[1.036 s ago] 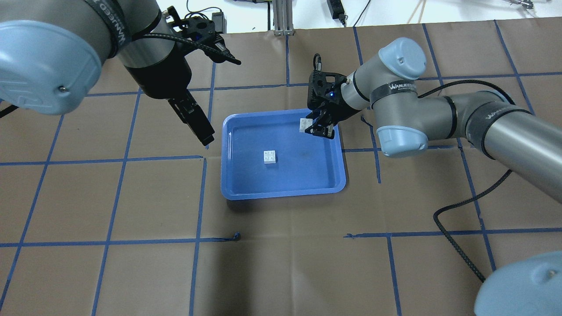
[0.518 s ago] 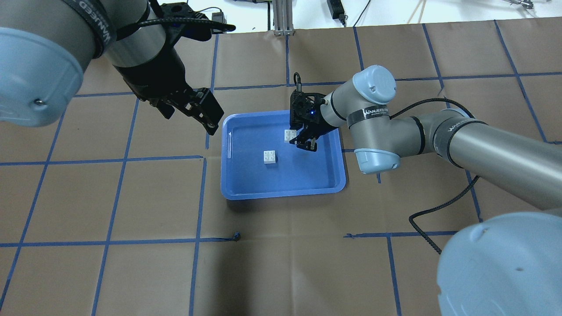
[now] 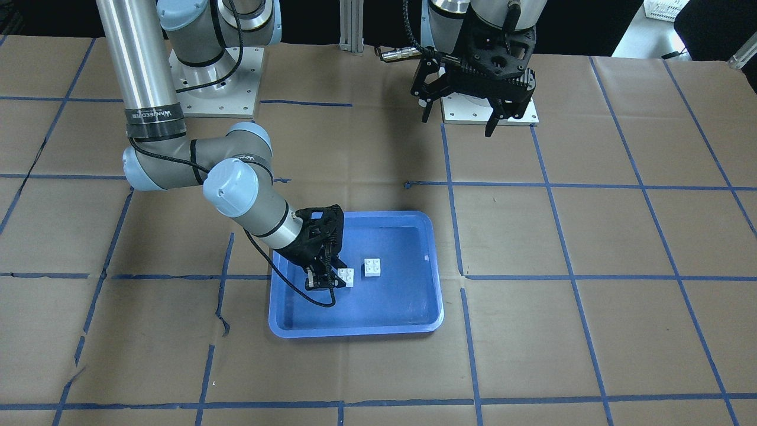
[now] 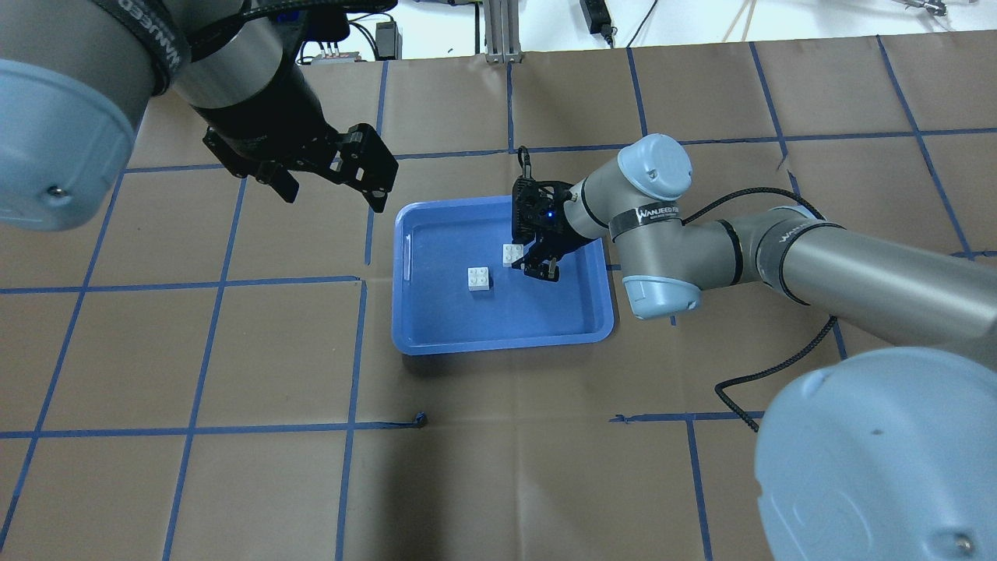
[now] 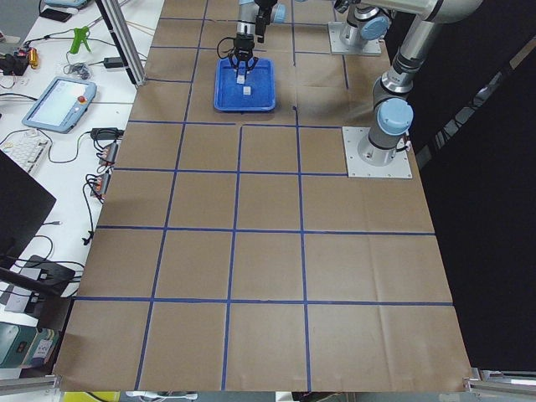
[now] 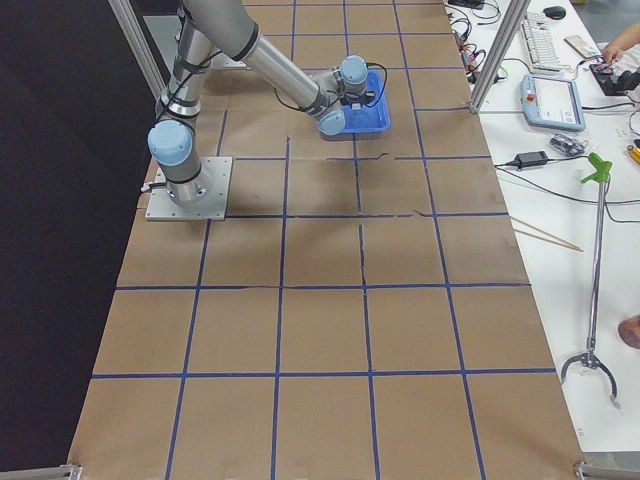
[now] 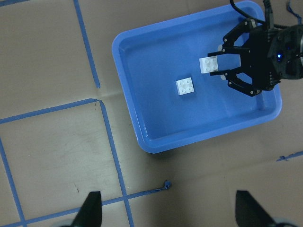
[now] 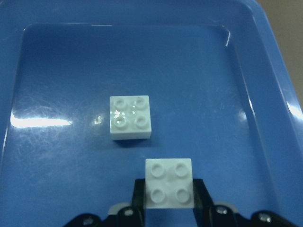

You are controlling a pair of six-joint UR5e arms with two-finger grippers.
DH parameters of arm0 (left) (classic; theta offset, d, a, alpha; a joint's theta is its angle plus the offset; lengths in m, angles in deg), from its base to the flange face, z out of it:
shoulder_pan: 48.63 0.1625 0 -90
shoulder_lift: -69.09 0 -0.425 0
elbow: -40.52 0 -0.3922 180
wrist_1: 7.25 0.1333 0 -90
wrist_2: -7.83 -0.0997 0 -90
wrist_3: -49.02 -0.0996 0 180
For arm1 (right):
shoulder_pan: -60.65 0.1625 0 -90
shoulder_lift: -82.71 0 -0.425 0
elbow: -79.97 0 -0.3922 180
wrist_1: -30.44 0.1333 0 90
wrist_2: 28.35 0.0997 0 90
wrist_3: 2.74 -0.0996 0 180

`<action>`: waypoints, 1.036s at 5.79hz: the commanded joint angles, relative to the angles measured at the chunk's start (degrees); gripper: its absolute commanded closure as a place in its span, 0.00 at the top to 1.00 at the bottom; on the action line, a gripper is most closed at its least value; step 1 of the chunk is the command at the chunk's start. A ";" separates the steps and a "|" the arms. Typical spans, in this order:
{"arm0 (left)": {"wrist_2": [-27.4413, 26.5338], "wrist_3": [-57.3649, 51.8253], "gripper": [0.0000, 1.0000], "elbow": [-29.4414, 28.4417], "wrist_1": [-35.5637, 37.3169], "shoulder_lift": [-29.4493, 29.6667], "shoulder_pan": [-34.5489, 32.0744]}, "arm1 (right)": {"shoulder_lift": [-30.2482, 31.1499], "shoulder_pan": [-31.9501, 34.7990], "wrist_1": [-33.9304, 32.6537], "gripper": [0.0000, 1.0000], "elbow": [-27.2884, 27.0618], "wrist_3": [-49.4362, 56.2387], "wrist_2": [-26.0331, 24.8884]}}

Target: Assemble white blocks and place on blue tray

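right tool (image 7: pixel 221 63) pinches a white block (image 7: pixel 208 65) above the blue tray (image 7: pixel 227 113), beside the loose block (image 7: pixel 185 86); left tool (image 3: pixel 458 117) open, empty.

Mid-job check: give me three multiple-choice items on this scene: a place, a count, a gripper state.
1. Where is the loose white block? A: on the blue tray floor. B: outside the tray. C: stacked on the other block.
2. How many white blocks show? A: one. B: two. C: four.
3. The right gripper is: A: open, empty. B: shut on the held white block. C: out of view.
Answers: A, it lies on the tray floor; B, one loose, one held; B, its fingers clamp the block's sides.
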 commanded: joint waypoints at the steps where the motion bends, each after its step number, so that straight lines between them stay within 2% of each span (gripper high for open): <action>1: 0.02 0.34 0.99 0.21 0.01 -0.13 0.02 | -0.05 1.20 -0.22 0.26 -0.35 -0.99 -0.14; 6: -0.07 0.60 0.99 -0.32 0.00 -0.39 0.11 | -0.05 1.47 0.13 0.26 -0.44 -1.43 -0.14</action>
